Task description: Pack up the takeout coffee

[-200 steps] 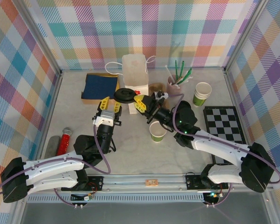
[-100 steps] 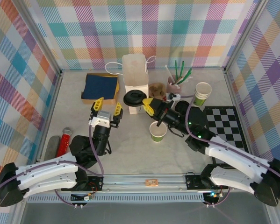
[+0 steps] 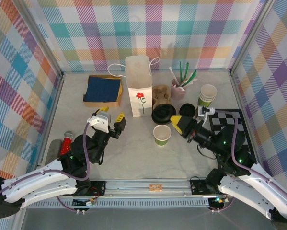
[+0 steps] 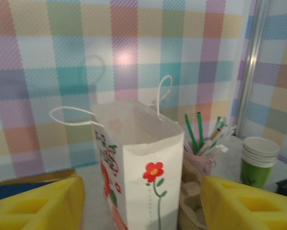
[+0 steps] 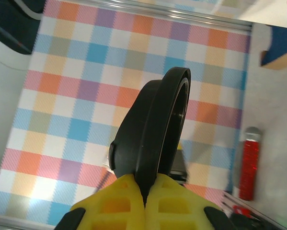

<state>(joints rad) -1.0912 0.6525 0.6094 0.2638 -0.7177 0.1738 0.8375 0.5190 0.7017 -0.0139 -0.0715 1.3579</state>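
Pinching the black lid [image 3: 163, 114], the right end effector [image 3: 175, 120] stands closed.

The green cup [image 3: 162, 134] stands upright, lidless; black lid [image 3: 163, 114] held just behind it.

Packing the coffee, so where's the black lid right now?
In the top view the black lid is pinched in the right gripper, mid-table, right of the white paper bag, beyond the open green cup.
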